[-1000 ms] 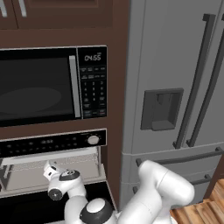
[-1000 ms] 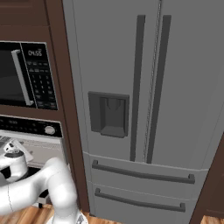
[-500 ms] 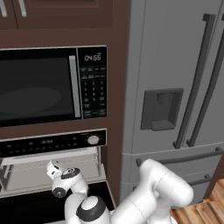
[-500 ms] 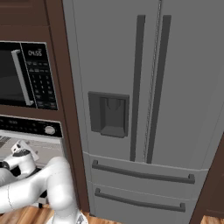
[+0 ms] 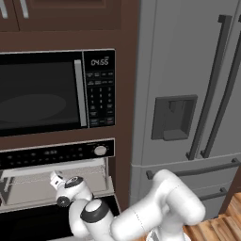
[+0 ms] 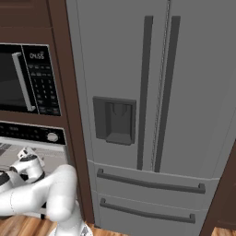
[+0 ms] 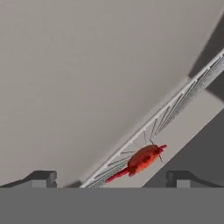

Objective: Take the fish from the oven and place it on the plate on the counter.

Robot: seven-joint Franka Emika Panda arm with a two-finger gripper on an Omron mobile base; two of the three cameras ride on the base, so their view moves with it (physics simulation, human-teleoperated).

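The built-in silver wall oven (image 5: 56,181) stands open, its dark glass door dropped down at 6 o'clock of the pale cavity in the left base view. Its black control strip with a white round knob (image 5: 100,150) runs above the cavity, and the black microwave with keypad and clock display (image 5: 56,92) sits at 12 o'clock of that strip. A tall grey double-door refrigerator (image 6: 152,115) with a dark dispenser recess stands at 3 o'clock of the oven, past a brown wooden panel.

The white arm bends in from the lower right of the left base view, and its hand reaches into the mouth of the oven, in front of the pale back wall.

In the hand view the jaws are spread wide and pinch nothing: the two dark fingertips (image 7: 39,178) stand far apart at the bottom, and the gripper's midpoint lies between them. The small red-orange slender fish (image 7: 139,162) lies on the silver wire rack (image 7: 175,116), at roughly 1 o'clock of the gripper's midpoint, between the two tips and apart from both. The rack runs as a slanted band from 7 o'clock to 2 o'clock across that view, and the fish lies along it.
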